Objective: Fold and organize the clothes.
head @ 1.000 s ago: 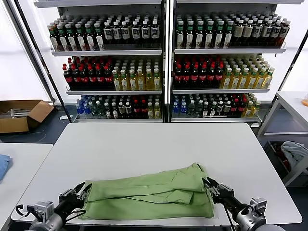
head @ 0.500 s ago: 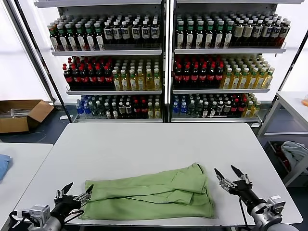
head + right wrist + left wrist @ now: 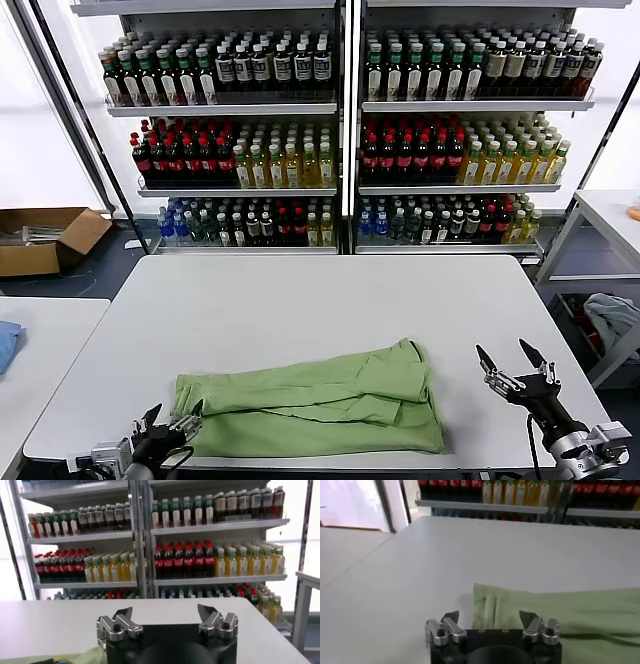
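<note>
Folding partly done, both end effectors released

Noting the clothes [image 3: 315, 400] as one light green shirt, folded into a long band with a flap doubled over at its right end. It lies flat near the front edge of the white tabletop [image 3: 300, 300]. We judge further folds and tidying remain. Left end effector [image 3: 167, 430] sits spread wide at the shirt's left end, grasping nothing. Right end effector [image 3: 515, 365] hovers spread, apart from the right end. Fabric looks soft, lightly creased.

Soft matt green cloth shirt [image 3: 318, 402] lies on smooth white table [image 3: 300, 300].
</note>
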You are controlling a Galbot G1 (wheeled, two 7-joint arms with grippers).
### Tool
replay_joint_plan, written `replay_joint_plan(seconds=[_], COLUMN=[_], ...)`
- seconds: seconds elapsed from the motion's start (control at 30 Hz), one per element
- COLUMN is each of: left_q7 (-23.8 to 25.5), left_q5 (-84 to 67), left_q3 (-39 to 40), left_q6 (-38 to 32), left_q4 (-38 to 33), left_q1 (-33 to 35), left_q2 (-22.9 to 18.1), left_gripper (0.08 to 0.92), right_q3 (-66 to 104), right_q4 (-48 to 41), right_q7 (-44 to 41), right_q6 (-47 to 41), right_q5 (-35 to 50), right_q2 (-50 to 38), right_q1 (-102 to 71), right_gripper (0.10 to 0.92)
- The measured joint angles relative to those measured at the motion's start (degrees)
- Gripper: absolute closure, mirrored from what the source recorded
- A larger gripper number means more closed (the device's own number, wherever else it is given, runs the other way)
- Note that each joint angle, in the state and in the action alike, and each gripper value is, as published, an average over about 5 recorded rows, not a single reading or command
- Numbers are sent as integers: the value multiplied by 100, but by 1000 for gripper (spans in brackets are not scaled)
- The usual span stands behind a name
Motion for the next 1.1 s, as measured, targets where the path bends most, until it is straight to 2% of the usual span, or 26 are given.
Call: replay_joint_plan(seconds=[0.4,0.67,0.77,1.1], left_q7=[-115,-124,-84,221], left_q5=[79,191,271,334], left_q3=[162,284,287,-298], left_q6=[6,-42,-93,-316], left_q4=[76,51,17,133], left_q1=[61,-15,-77,-428], left_q2=[-267,-291,-253,175], left_gripper=[649,873,905,908], right_q3=[51,69,68,135], right_q4=[160,241,269,384], right_q7=[24,40,41,44], right_q6=[61,64,66,66], right_q5=[14,25,27,102], right_q2=[34,73,80,-3], right_q1=[-14,-16,-12,20], right_gripper=[203,203,203,203])
